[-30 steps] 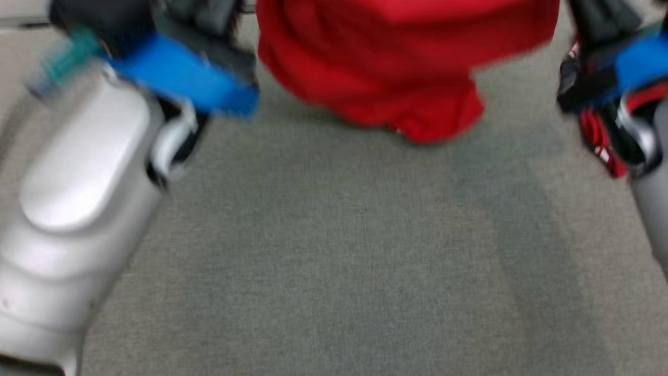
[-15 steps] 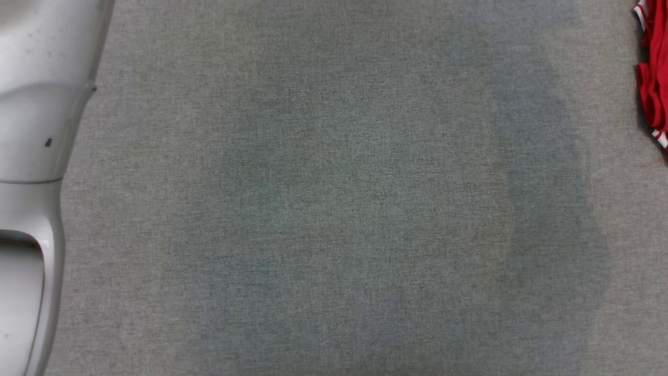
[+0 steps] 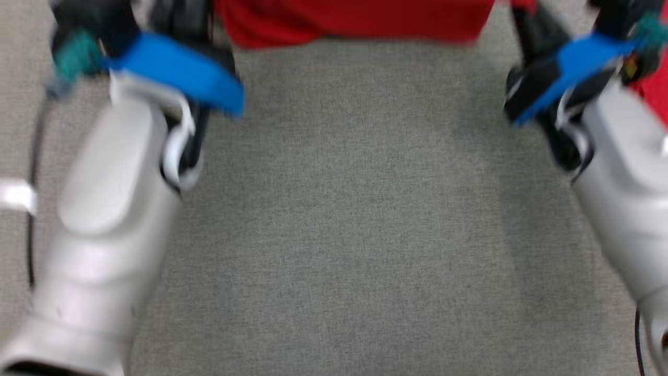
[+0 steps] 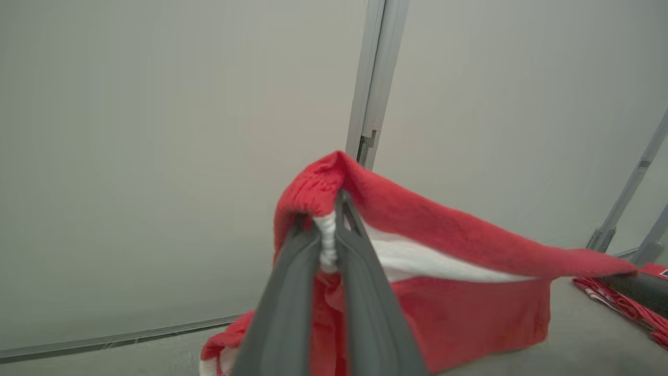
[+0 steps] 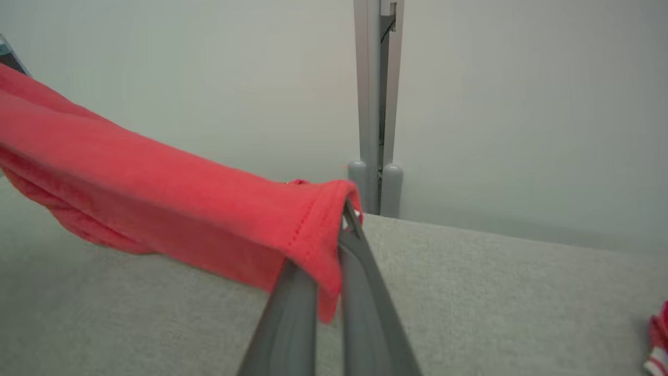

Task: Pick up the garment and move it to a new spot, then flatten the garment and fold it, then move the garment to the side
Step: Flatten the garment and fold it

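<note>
The garment (image 4: 459, 235) is red with a white band. It is stretched in the air between my two grippers, and its lower part hangs to the table. In the left wrist view my left gripper (image 4: 330, 222) is shut on a bunched red corner with white trim. The right gripper (image 5: 339, 224) is shut on a stitched red hem of the garment (image 5: 156, 183). In the blurred head view the garment (image 3: 355, 21) spans the top edge between both pale forearms (image 3: 109, 209).
A grey table top (image 3: 355, 219) lies in front of me. Pale walls with a grey post (image 5: 376, 104) stand close behind the garment. More red and white cloth (image 4: 616, 305) lies on the table to the right, seen too as cloth (image 5: 658, 339).
My arms have swung down: half a second ago the head camera saw almost bare table, and now both arms and the garment are in it again. Both grippers stay shut.
</note>
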Robot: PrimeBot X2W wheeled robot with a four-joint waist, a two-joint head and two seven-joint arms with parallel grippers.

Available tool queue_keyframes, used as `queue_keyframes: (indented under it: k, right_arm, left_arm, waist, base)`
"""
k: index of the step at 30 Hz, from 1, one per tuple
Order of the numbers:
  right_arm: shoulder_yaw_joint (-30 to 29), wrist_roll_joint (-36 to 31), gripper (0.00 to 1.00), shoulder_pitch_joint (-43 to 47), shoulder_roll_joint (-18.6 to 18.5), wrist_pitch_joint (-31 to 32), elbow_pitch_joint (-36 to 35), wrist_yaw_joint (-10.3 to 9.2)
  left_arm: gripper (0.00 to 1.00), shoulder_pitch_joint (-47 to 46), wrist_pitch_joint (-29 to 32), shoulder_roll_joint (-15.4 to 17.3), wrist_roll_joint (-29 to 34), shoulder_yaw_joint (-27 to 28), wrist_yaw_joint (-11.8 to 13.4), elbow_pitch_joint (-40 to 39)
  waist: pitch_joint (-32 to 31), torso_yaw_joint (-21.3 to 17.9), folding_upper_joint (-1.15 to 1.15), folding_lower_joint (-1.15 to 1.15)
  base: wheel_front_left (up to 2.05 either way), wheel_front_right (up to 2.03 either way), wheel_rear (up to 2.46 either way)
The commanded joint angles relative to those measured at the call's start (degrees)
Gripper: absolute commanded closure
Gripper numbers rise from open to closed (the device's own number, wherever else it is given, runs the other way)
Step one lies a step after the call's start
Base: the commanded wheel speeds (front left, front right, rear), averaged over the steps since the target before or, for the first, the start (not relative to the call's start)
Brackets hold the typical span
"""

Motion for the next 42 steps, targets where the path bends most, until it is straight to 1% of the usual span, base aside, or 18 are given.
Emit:
queue_keyframes:
  k: [1, 4, 7, 12, 17, 21, 26, 30, 33, 36, 42]
  right_arm:
    - [0.4, 0.6, 1.0, 1.6, -0.3, -0.2, -0.4, 0.01]
    - [2.4, 2.5, 1.0, 9.0, -1.2, -1.0, -2.2, 0.01]
    - [3.6, 4.4, 1.0, 16.6, -2.9, -1.3, -5.1, 0.01]
    - [4.7, 6.5, 1.0, 29.0, -5.7, -1.4, -10.8, 0.01]
    - [2.5, 7.4, 1.0, 39.9, -8.0, -0.9, -17.4, 0.01]
    - [-2.2, 6.5, 1.0, 47.4, -9.1, 0.6, -23.5, 0.0]
    - [-10.5, 2.9, 1.0, 53.9, -7.6, 3.8, -31.1, -0.01]
    - [-15.4, -1.2, 1.0, 55.5, -5.9, 7.6, -36.0, -0.01]
    - [-18.1, -4.2, 1.0, 53.4, -4.8, 10.3, -38.6, -0.01]
    - [-19.6, -6.3, 1.0, 50.1, -4.1, 12.9, -40.1, 0.0]
    - [-20.1, -8.3, 1.0, 41.0, -4.8, 16.8, -38.3, 0.0]
  left_arm:
    - [1.0, 1.8, -0.2, -0.1, 0.6, 0.3, 0.3, -0.8]
    - [1.0, 12.2, -0.3, -0.3, 1.9, 2.5, 1.3, -5.3]
    - [1.0, 21.7, -0.3, -0.8, 2.9, 4.0, 1.8, -8.9]
    - [1.0, 36.3, -0.3, -2.1, 3.3, 4.7, 2.0, -13.5]
    - [1.0, 46.6, -0.3, -2.0, 4.8, 3.1, 2.4, -17.2]
    - [1.0, 51.7, -0.3, -1.8, 5.0, 2.6, 3.3, -20.5]
    - [1.0, 54.2, -0.3, -1.5, 5.0, 2.3, 3.5, -24.0]
    - [1.0, 53.0, -0.3, -1.7, 5.7, 1.4, 3.5, -24.9]
    - [1.0, 51.2, -0.2, -1.7, 6.3, 1.1, 3.0, -24.8]
    - [1.0, 48.5, -0.2, -2.1, 6.7, 1.1, 2.6, -24.2]
    - [1.0, 41.1, -0.2, -3.4, 7.2, 1.4, 1.5, -21.9]
  waist:
    - [-0.8, -0.4, 0.0, 0.0]
    - [-3.2, -0.5, 0.0, 0.0]
    - [-5.9, -0.1, 0.0, 0.0]
    - [-10.5, 0.2, 0.0, 0.0]
    - [-14.1, 1.0, 0.0, 0.0]
    - [-16.1, 1.3, 0.0, 0.0]
    - [-16.6, 1.4, 0.0, 0.0]
    - [-16.3, 1.8, 0.0, 0.0]
    - [-15.6, 2.2, 0.0, 0.0]
    - [-14.6, 2.8, 0.0, 0.0]
    - [-11.0, 4.9, 0.0, 0.0]
  base:
    - [0.0, 0.0, 0.0]
    - [0.0, 0.0, 0.0]
    - [0.0, 0.0, 0.0]
    - [0.0, 0.0, 0.0]
    - [0.0, 0.0, 0.0]
    - [0.0, 0.0, 0.0]
    - [0.0, 0.0, 0.0]
    - [0.0, 0.0, 0.0]
    - [0.0, 0.0, 0.0]
    - [0.0, 0.0, 0.0]
    - [0.0, 0.0, 0.0]
